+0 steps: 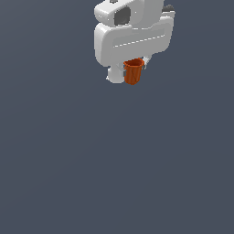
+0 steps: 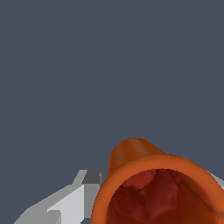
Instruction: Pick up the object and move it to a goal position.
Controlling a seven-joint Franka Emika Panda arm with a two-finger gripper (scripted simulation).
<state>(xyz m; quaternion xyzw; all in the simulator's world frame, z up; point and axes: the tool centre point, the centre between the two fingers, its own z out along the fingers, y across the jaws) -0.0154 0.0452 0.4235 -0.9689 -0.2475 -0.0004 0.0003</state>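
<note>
The object, a small orange-red tapered cup [image 1: 132, 72], hangs under the white hand near the top of the exterior view, above the plain grey-blue surface. My gripper [image 1: 131, 68] is shut on the cup's upper part, with its fingers on either side. In the wrist view the cup [image 2: 131, 155] fills the picture's lower part, its dark red hollow facing the camera. One grey-white finger [image 2: 72, 199] shows beside its rim; the other is almost hidden behind the cup.
Only the flat grey-blue surface [image 1: 114, 173] shows around and below the hand in both views. No goal marker shows in either view.
</note>
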